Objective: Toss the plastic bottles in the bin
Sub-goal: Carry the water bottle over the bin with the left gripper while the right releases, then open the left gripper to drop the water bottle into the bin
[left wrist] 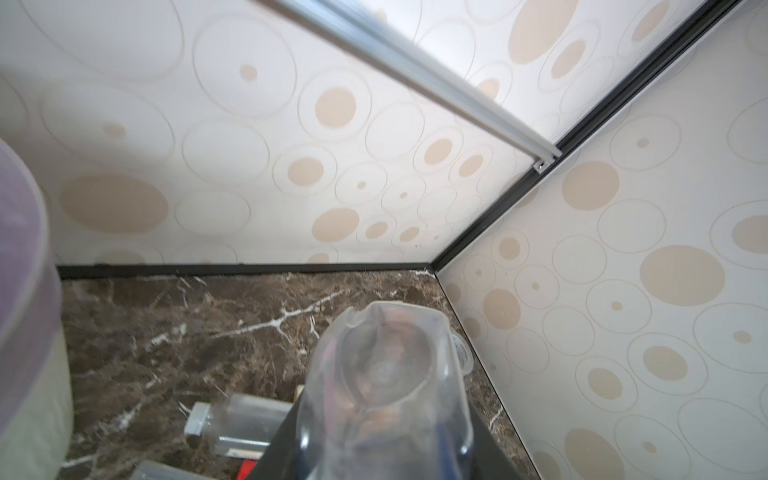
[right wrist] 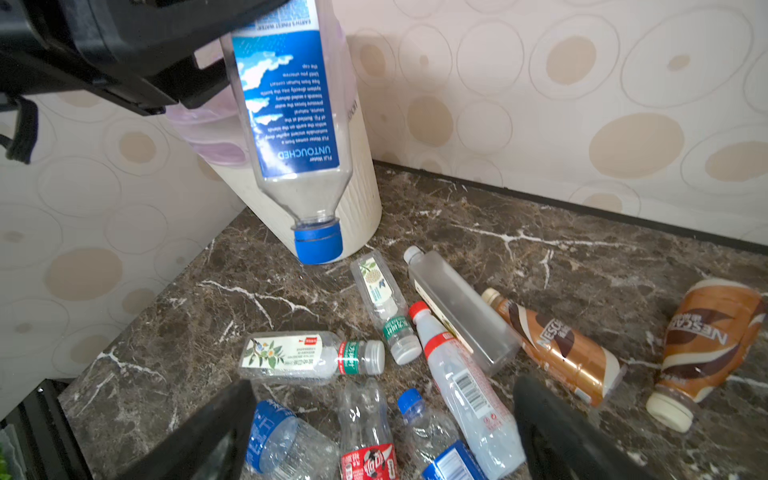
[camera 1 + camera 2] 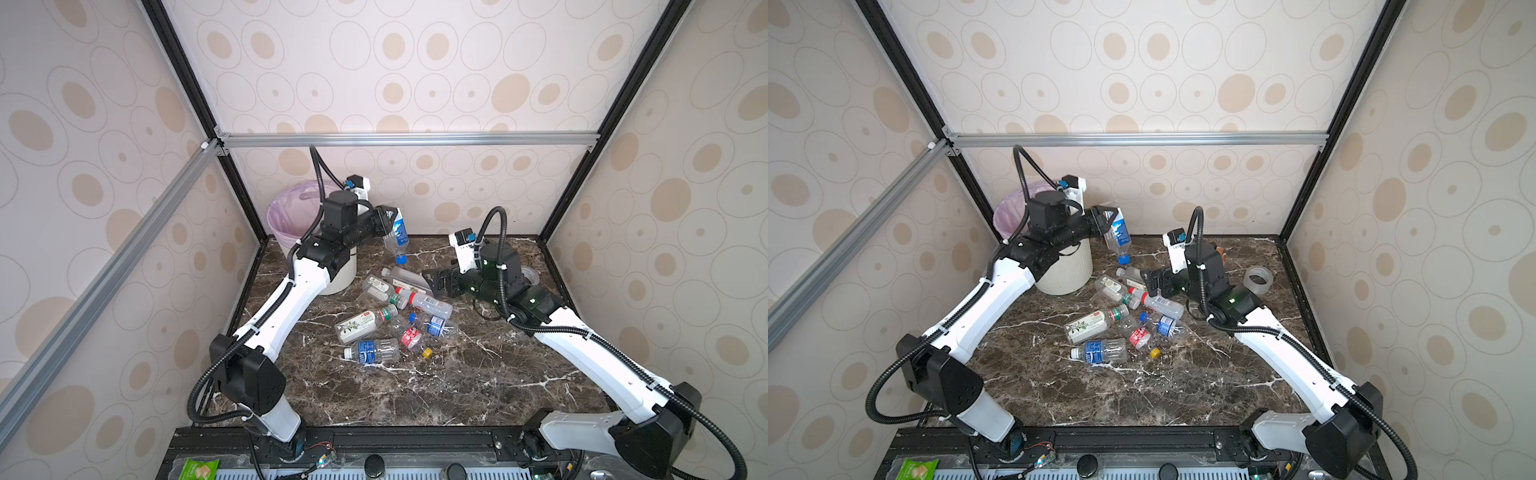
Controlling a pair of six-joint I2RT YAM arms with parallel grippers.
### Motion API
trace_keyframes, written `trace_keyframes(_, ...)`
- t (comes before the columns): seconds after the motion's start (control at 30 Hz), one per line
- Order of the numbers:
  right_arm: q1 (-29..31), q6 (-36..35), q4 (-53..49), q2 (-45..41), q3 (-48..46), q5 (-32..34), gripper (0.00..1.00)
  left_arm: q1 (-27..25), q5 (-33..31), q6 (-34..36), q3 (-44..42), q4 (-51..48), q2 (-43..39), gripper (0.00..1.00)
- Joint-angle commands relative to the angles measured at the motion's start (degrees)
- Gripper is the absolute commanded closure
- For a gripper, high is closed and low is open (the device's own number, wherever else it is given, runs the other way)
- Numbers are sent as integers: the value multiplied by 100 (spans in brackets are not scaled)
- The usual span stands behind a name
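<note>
Marble tabletop (image 3: 415, 395) carries scattered plastic bottles (image 3: 357, 328) under the wide-spread right gripper (image 3: 430, 282), while the left gripper (image 3: 388, 219) clamps a blue-labelled bottle (image 3: 400, 232), cap down, right of the bin (image 3: 340, 279).

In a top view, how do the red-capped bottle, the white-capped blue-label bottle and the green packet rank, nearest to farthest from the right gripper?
1. red-capped bottle, just beside the right gripper.
2. white-capped blue-label bottle, farther forward, to the left.
3. green packet, far off, front left corner.
</note>
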Motion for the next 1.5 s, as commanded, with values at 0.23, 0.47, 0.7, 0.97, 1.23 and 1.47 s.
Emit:
trace_keyframes(0.23,495,-462,96,738,1526,-159,0,613,-1348,1437,2074,-1037,283,59)
trace_keyframes(0.47,643,-651,-194,1290,2651,-324,0,895,-2286,2166,1953,-319,-127,59)
trace_keyframes(0.7,684,-730,-420,1646,3516,-356,0,969,-2546,2863,2141,208,-435,58)
trace_keyframes(0.97,685,-664,-309,1718,3350,-361,0,987,-2914,3449,1639,1436,-1049,58)
trace_keyframes(1.23,689,-601,-319,1728,3234,-345,0,1425,-2596,2698,1048,1190,-699,57)
trace_keyframes(1.47,692,-593,-415,1628,3199,-344,0,1830,-1813,1719,707,120,-330,1)
